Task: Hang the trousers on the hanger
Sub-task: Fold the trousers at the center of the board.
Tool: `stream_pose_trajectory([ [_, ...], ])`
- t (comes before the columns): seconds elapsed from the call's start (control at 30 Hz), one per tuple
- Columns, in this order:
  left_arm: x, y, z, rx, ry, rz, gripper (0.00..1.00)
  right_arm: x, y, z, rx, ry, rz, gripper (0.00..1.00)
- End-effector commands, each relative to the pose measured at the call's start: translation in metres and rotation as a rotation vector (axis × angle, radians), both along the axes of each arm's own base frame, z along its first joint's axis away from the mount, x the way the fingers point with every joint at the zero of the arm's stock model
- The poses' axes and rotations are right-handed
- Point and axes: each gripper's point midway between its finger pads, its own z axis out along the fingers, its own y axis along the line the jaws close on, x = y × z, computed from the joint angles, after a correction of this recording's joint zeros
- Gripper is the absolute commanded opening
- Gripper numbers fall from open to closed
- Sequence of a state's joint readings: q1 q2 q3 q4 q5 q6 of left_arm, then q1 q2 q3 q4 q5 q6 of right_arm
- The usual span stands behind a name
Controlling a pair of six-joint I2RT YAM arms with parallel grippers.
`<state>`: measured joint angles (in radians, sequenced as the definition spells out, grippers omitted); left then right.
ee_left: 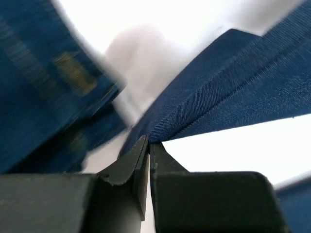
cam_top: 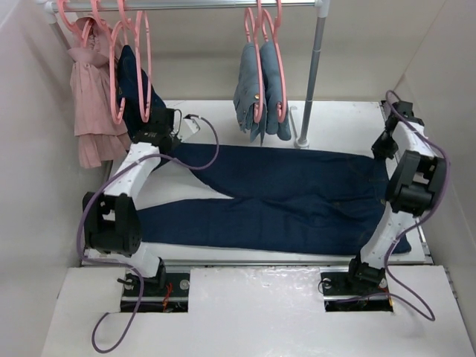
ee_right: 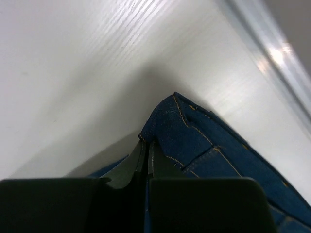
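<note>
Two grippers hold the trousers (cam_top: 297,193), which lie flat on the table (cam_top: 335,119), long axis left to right. Left gripper (ee_left: 149,144) is clamped on a leg hem; right gripper (ee_right: 146,144) is clamped on the waistband corner. Nearest pink hanger (cam_top: 114,82) hangs on the rail (cam_top: 216,4) just behind the left gripper; light blue jeans (cam_top: 262,89) hang mid-rail.
</note>
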<state>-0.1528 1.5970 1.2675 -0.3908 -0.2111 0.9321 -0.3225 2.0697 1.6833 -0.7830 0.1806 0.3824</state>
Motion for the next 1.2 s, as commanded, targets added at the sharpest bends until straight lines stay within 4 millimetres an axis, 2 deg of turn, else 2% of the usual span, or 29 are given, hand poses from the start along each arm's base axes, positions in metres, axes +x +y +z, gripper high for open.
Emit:
stream_pose_trajectory([
  [0.0,-0.033,0.019,0.025,0.065,0.048,0.062,0.00,0.005,-0.040,0.101,-0.198,-0.262,-0.123,0.00],
  [0.03,-0.037,0.021,0.025,0.072,0.048,0.068,0.00,0.001,-0.042,0.106,-0.218,-0.282,-0.133,0.00],
  [0.07,-0.041,0.020,0.030,0.084,0.037,0.059,0.00,-0.004,-0.043,0.127,-0.246,-0.330,-0.144,0.00],
  [0.1,-0.045,0.023,0.030,0.096,0.036,0.068,0.00,-0.009,-0.045,0.135,-0.269,-0.348,-0.158,0.00],
  [0.13,-0.049,0.024,0.024,0.097,0.041,0.068,0.00,-0.015,-0.044,0.133,-0.273,-0.354,-0.174,0.00],
  [0.17,-0.052,0.024,0.030,0.114,0.020,0.062,0.00,-0.016,-0.043,0.151,-0.286,-0.420,-0.187,0.00],
  [0.2,-0.055,0.026,0.030,0.121,0.020,0.068,0.00,-0.019,-0.044,0.155,-0.297,-0.434,-0.194,0.00],
  [0.33,-0.076,0.033,0.030,0.172,0.035,0.070,0.00,-0.032,-0.041,0.156,-0.287,-0.470,-0.215,0.00],
  [0.37,-0.091,0.034,0.017,0.185,0.092,0.047,0.00,-0.035,-0.037,0.145,-0.267,-0.464,-0.222,0.00],
  [0.4,-0.102,0.032,0.021,0.180,0.079,0.024,0.00,-0.040,-0.034,0.153,-0.256,-0.504,-0.252,0.00],
  [0.43,-0.111,0.033,0.017,0.186,0.084,0.017,0.00,-0.046,-0.034,0.151,-0.236,-0.514,-0.271,0.00],
  [0.47,-0.122,0.037,0.004,0.216,0.100,0.008,0.00,-0.051,-0.034,0.153,-0.202,-0.544,-0.280,0.00],
  [0.5,-0.127,0.041,0.003,0.249,0.090,-0.003,0.00,-0.056,-0.032,0.148,-0.183,-0.569,-0.289,0.00],
  [0.53,-0.133,0.045,0.012,0.260,0.037,0.009,0.00,-0.061,-0.025,0.169,-0.174,-0.653,-0.297,0.00],
  [0.57,-0.137,0.048,0.012,0.266,0.019,0.019,0.00,-0.068,-0.026,0.177,-0.174,-0.694,-0.312,0.00],
  [0.6,-0.144,0.047,0.006,0.268,0.025,0.009,0.00,-0.077,-0.022,0.169,-0.168,-0.700,-0.320,0.00],
  [0.63,-0.148,0.048,0.013,0.260,-0.010,0.014,0.00,-0.083,-0.017,0.196,-0.180,-0.808,-0.317,0.00],
  [0.73,-0.162,0.048,0.006,0.222,-0.015,0.037,0.00,-0.104,-0.006,0.216,-0.195,-0.942,-0.326,0.00],
  [0.77,-0.164,0.047,0.000,0.210,-0.005,0.037,0.00,-0.105,-0.003,0.221,-0.194,-0.983,-0.311,0.00],
  [0.83,-0.159,0.048,-0.005,0.209,-0.041,0.059,0.00,-0.099,0.004,0.226,-0.174,-1.044,-0.266,0.00],
  [0.9,-0.145,0.048,0.002,0.215,-0.107,0.072,0.00,-0.086,0.000,0.243,-0.182,-1.100,-0.250,0.00],
  [0.93,-0.129,0.046,0.012,0.202,-0.186,0.088,0.00,-0.075,0.003,0.266,-0.171,-1.147,-0.214,0.00],
  [0.97,-0.118,0.044,0.024,0.192,-0.225,0.093,0.00,-0.068,0.001,0.275,-0.179,-1.164,-0.193,0.00],
  [1.0,-0.108,0.043,0.026,0.185,-0.226,0.118,0.00,-0.059,-0.001,0.272,-0.175,-1.147,-0.182,0.00],
  [1.03,-0.100,0.042,0.037,0.168,-0.252,0.144,0.00,-0.057,0.003,0.284,-0.169,-1.176,-0.157,0.00],
  [1.07,-0.086,0.038,0.066,0.116,-0.317,0.180,0.00,-0.055,0.006,0.293,-0.165,-1.202,-0.136,0.00],
  [1.1,-0.078,0.036,0.071,0.102,-0.321,0.191,0.00,-0.062,0.013,0.316,-0.187,-1.281,-0.092,0.00],
  [1.13,-0.073,0.033,0.081,0.079,-0.346,0.195,0.00,-0.066,0.019,0.322,-0.197,-1.313,-0.061,0.00],
  [1.17,-0.068,0.031,0.097,0.053,-0.385,0.197,0.00,-0.070,0.023,0.311,-0.188,-1.312,-0.049,0.00],
])
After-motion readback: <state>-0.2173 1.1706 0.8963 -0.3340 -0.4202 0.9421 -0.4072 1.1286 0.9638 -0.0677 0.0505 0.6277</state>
